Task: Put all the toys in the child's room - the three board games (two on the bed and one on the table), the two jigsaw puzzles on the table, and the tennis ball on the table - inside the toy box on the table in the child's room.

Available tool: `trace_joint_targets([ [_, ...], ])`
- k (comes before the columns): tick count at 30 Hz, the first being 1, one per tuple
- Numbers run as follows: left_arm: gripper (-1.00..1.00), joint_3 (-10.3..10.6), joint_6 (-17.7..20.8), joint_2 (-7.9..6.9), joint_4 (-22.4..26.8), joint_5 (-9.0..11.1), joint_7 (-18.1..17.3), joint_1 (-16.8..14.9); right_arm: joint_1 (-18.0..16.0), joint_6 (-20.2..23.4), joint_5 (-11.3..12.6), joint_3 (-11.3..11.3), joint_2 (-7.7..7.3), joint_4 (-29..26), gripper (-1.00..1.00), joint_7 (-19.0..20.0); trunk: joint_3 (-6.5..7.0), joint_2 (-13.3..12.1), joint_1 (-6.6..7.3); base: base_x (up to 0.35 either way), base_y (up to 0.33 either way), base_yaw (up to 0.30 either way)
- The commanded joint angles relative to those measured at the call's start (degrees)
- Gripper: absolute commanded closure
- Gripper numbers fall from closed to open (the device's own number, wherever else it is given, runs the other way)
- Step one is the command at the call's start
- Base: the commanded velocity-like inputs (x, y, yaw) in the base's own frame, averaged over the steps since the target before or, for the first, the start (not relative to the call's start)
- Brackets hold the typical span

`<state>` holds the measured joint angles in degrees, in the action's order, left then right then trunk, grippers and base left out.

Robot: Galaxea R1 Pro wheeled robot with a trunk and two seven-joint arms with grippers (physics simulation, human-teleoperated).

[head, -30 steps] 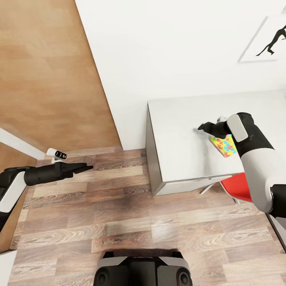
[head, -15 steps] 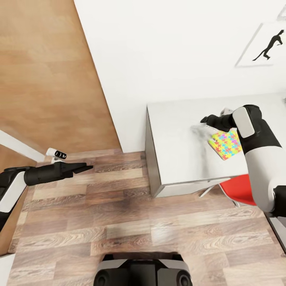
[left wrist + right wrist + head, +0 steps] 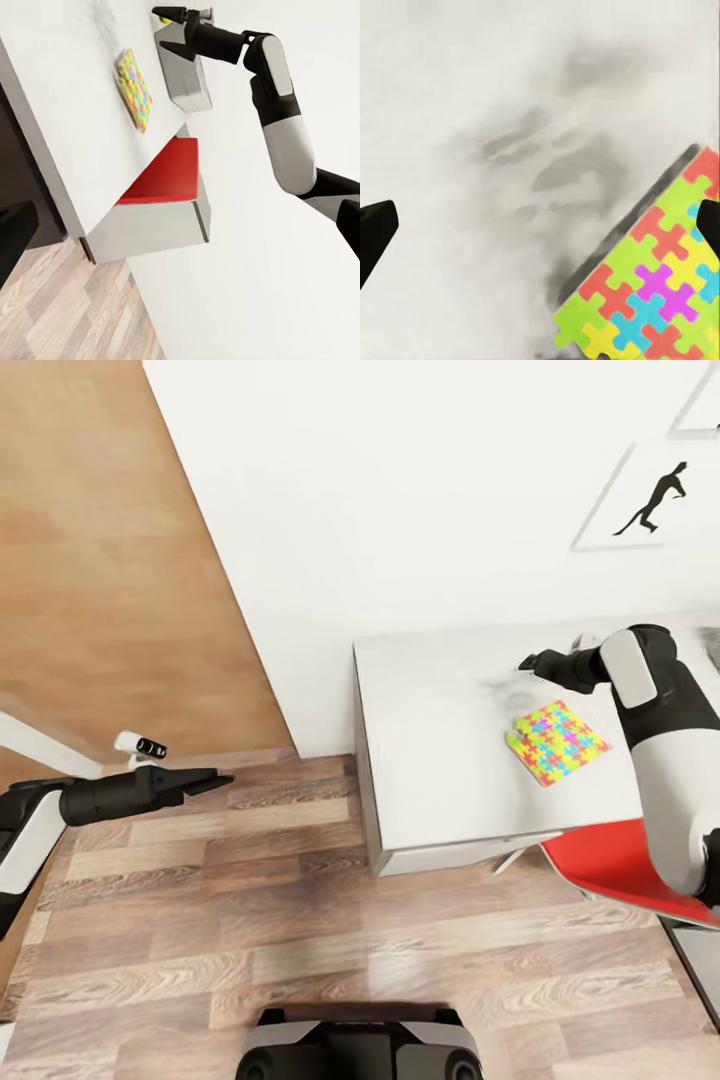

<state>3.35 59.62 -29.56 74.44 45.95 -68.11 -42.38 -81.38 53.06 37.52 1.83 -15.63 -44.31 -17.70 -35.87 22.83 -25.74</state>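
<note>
Right hand [image 3: 530, 661] spread, empty over pale grey-white tabletop [image 3: 430, 760] | multicoloured flat square jigsaw puzzle [image 3: 556, 741] at its 5 o'clock, likely next pick | left hand [image 3: 222, 780] spread open, parked clear.

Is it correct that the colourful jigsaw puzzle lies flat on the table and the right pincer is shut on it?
Not quite. The jigsaw puzzle lies flat on the table, but the right pincer is open above bare tabletop beside it, as the right wrist view shows.
</note>
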Motion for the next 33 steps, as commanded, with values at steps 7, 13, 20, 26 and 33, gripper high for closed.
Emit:
trace_joint_targets([
  [7,-1.0,0.2,0.3,0.03,0.1,0.2,-0.1,-0.2,0.3,-0.6,0.6,0.2,-1.64,3.4,-1.0,-0.5,0.32,0.1,-0.05,0.1,-0.156,0.0],
  [13,-1.0,0.2,0.3,0.1,0.5,0.2,-0.1,-0.2,0.5,-2.9,0.6,0.3,-1.91,5.9,-1.0,-0.5,0.37,0.1,-0.05,0.04,-0.034,0.0],
  [20,-1.0,0.2,0.3,0.12,0.8,0.2,-0.1,-0.3,0.5,-4.6,0.5,0.8,-1.85,7.8,-1.0,-0.5,0.37,0.1,-0.05,0.124,-0.06,0.0],
  [26,-1.0,0.2,0.3,0.12,0.8,0.2,-0.1,-0.3,0.5,-5.1,0.5,0.9,-1.87,9.4,-1.0,-0.5,0.37,0.1,-0.05,0.039,-0.009,0.0],
  [33,-1.0,0.2,0.3,0.12,0.8,0.2,-0.1,-0.3,0.5,-5.2,0.5,0.9,-1.91,9.6,-1.0,-0.5,0.25,0.1,-0.05,0.12,-0.001,0.0],
])
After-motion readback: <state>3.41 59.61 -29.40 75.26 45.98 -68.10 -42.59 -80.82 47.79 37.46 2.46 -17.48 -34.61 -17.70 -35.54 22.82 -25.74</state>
